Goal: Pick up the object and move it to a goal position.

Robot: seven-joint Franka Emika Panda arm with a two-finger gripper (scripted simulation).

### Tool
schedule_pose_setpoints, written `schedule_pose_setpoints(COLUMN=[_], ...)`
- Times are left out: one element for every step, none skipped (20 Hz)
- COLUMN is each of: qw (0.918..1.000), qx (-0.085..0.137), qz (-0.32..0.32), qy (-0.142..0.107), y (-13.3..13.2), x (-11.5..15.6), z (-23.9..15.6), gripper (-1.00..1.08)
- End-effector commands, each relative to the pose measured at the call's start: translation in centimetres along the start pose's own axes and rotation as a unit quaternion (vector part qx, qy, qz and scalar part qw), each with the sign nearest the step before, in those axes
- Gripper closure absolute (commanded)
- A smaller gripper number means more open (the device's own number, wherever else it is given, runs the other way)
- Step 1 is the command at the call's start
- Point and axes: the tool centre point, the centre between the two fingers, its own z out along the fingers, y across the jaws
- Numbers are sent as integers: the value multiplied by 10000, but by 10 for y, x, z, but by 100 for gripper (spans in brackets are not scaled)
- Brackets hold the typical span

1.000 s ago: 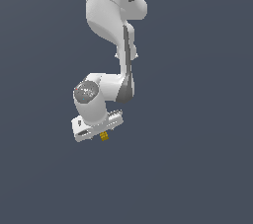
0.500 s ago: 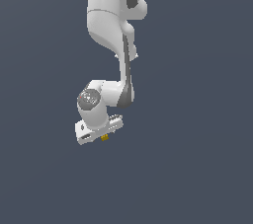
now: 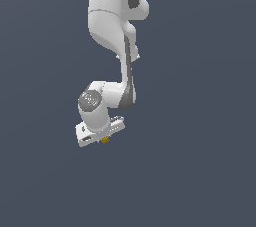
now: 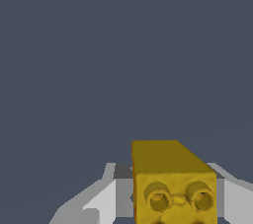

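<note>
**Yellow block held between the gripper's fingers**

In the exterior view the white Panda arm (image 3: 112,26) hangs down from the top of the frame against a plain dark grey-blue backdrop, bending at a joint and ending in the gripper (image 3: 102,138). A speck of golden-yellow peeks out just under the gripper body: the object (image 3: 105,140), far smaller than the hand that carries it.

The wrist view shows it close up. The object (image 4: 170,183) is a golden-yellow block, longer than it is wide, with a smooth upper face and an end face marked by two round studs with darker hollows. Pale grey fingers (image 4: 101,201) stand on either side of it, closed against its flanks, so the gripper is clamped on the block.
</note>
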Motion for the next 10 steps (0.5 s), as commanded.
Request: schedule_pose_setpoints(qw=[10000, 10000, 10000, 10000, 10000, 10000, 10000, 10000, 10000, 10000], qx=[-2, -2, -2, -2, -2, -2, -2, -2, -2, -2], qz=[0, 0, 0, 0, 0, 0, 0, 0, 0, 0], qy=[2, 2, 2, 2, 2, 2, 2, 2, 2, 2], y=[0, 0, 1, 1, 2, 4, 5, 7, 10, 12], x=[0, 0, -1, -2, -3, -5, -7, -9, -12, -15], z=[0, -1, -1, -2, -4, -6, -9, -12, -16, -21], gripper=[108, 108, 108, 108, 108, 108, 108, 108, 108, 108])
